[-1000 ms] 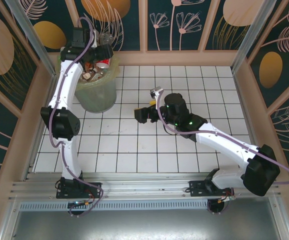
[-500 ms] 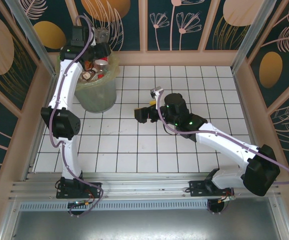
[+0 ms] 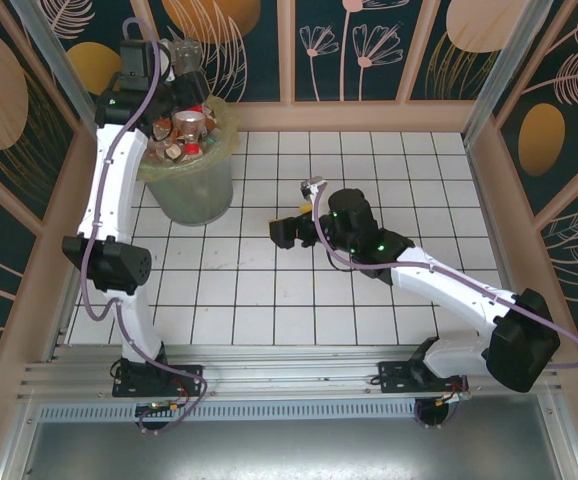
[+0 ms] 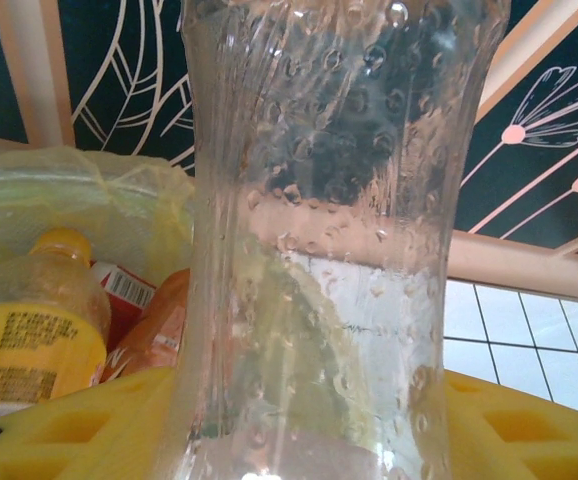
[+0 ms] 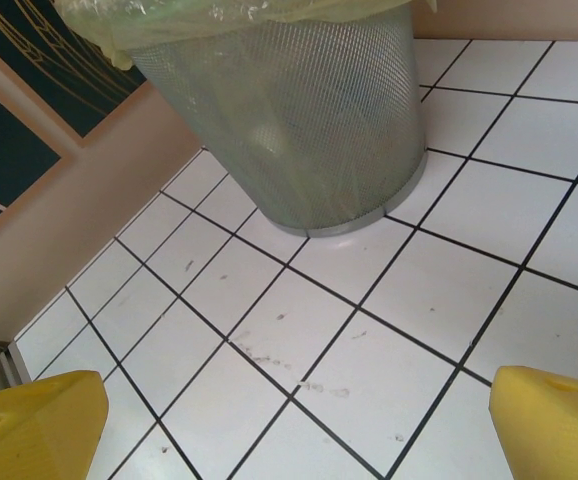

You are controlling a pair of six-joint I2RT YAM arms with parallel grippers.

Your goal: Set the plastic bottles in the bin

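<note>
**Clear bottle held over a crowded bin**

A clear bottle, beaded with droplets and unlabelled where it shows, stands upright in the left claw; the claw's yellow fingers are clamped on its lower body from both sides. From above, the bottle hangs over the far left rim of the bin, at the back left corner of the tiled tabletop.

The bin is piled to the brim with other bottles; the left wrist view shows a yellow-labelled one and, beside it, red and orange labels against the yellow-green bag that lines the bin; the bag folds out over the rim.

The right claw hovers low over bare tiles near the middle of the tabletop, its fingers spread wide with nothing between them; it faces the bin's mesh wall, a few tiles to the right of the bin.
</note>
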